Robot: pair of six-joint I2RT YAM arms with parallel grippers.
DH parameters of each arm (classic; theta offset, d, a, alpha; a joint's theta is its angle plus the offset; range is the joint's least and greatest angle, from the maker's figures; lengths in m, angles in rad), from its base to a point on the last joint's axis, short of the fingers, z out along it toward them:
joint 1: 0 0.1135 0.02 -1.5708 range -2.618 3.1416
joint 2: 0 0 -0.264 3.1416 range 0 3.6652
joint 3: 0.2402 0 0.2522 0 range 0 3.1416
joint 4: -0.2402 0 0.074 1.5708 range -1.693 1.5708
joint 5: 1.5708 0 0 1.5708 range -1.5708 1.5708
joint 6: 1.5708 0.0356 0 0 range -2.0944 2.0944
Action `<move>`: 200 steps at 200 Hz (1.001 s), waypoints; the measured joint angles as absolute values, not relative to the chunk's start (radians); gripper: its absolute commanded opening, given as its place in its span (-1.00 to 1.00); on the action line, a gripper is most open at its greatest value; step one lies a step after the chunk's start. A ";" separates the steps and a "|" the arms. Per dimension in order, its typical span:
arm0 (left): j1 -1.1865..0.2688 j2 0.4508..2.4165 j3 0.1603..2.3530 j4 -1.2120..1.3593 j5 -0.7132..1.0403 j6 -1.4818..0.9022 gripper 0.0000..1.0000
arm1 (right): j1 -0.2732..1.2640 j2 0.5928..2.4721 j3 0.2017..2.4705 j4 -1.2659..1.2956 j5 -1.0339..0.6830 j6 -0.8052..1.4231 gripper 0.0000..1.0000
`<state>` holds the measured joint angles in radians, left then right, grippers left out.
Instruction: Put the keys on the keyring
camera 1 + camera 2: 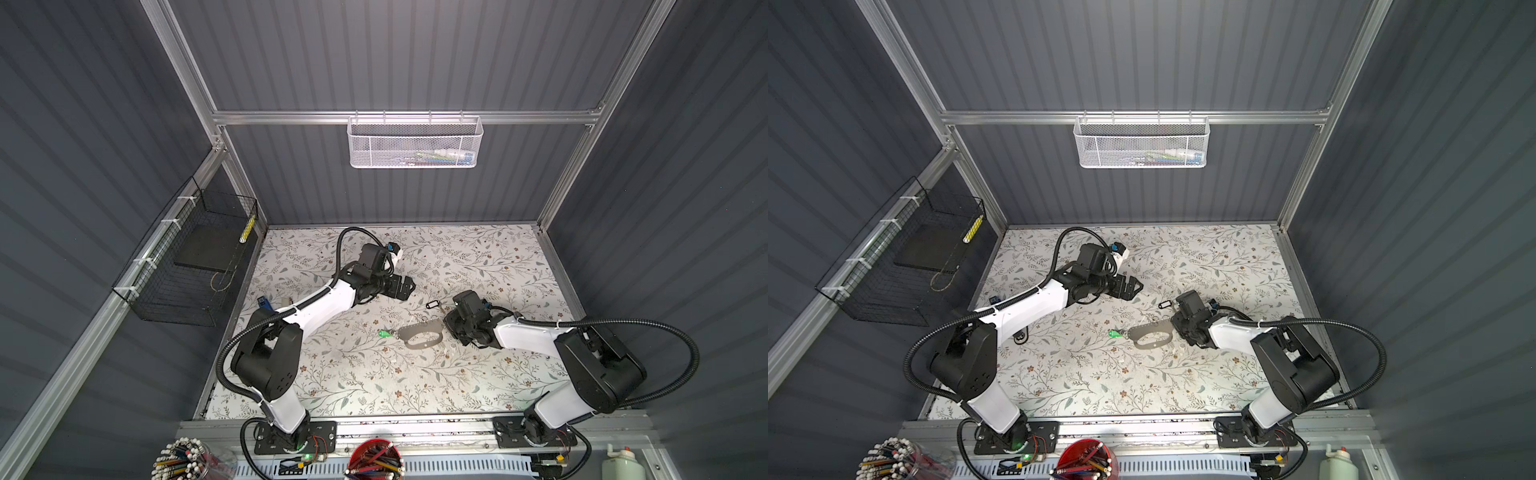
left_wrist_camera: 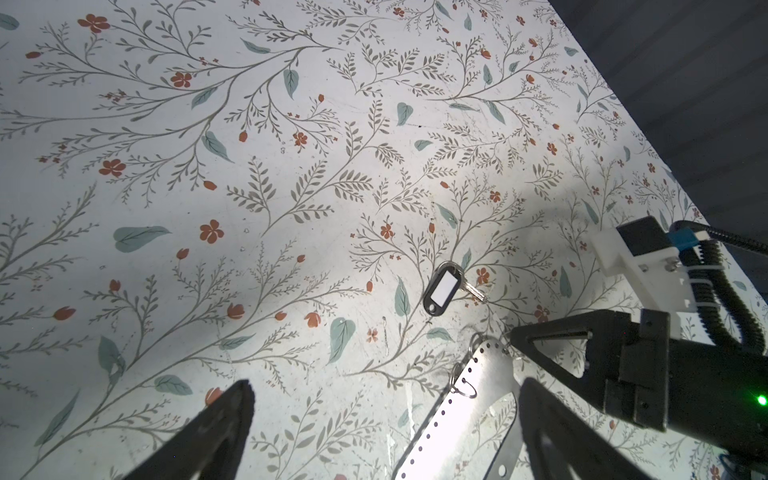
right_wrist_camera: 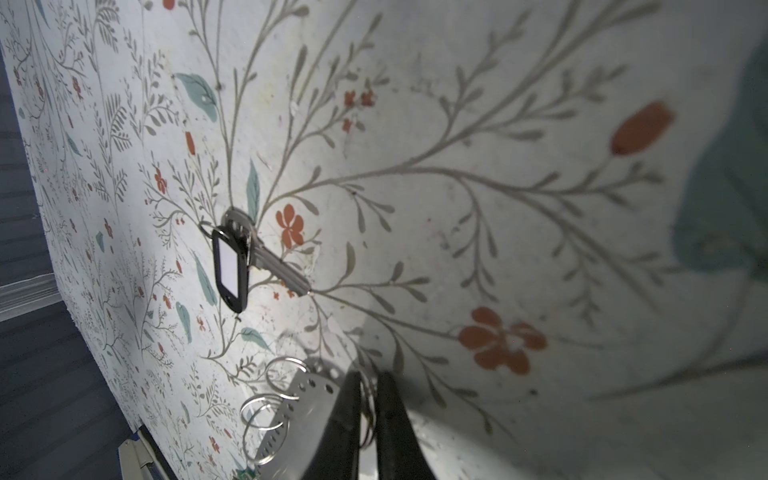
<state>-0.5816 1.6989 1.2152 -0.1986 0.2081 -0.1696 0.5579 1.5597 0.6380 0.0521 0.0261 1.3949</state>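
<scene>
Keyring lying flat on floral table, mid-right; being partly cut off by frame edge in both wrist views. Green-tagged key sitting just beside its left end; blade too small to read, attachment unclear. Right gripper pressing nearly together on thin wire ring at keyring's right end; fingertips hiding under wrist in both top views. Black-tagged key lying loose just beyond, apart from keyring. Left gripper hovering farther back, jaws spread wide, holding nothing.
</scene>
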 measured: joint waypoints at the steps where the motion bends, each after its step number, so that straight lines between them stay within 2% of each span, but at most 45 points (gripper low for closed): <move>1: -0.582 1.699 1.215 -0.199 0.208 -0.170 0.99 | 0.558 1.560 0.638 0.052 0.026 1.395 -0.80; 48: -0.582 1.700 1.215 -0.199 0.208 -0.170 0.99 | 0.558 1.560 0.644 0.057 0.026 1.395 -0.93; 111: -0.582 1.700 1.215 -0.208 0.200 -0.169 0.99 | 0.559 1.560 0.698 -0.016 0.025 1.329 -1.00; 163: -0.582 1.690 1.215 -0.229 0.132 -0.149 0.99 | 0.559 1.587 0.918 -0.120 -0.068 1.037 -1.00; 200: -0.576 1.595 1.215 -0.256 0.061 -0.114 0.99 | 0.569 1.567 1.003 -0.187 -0.125 0.785 -1.00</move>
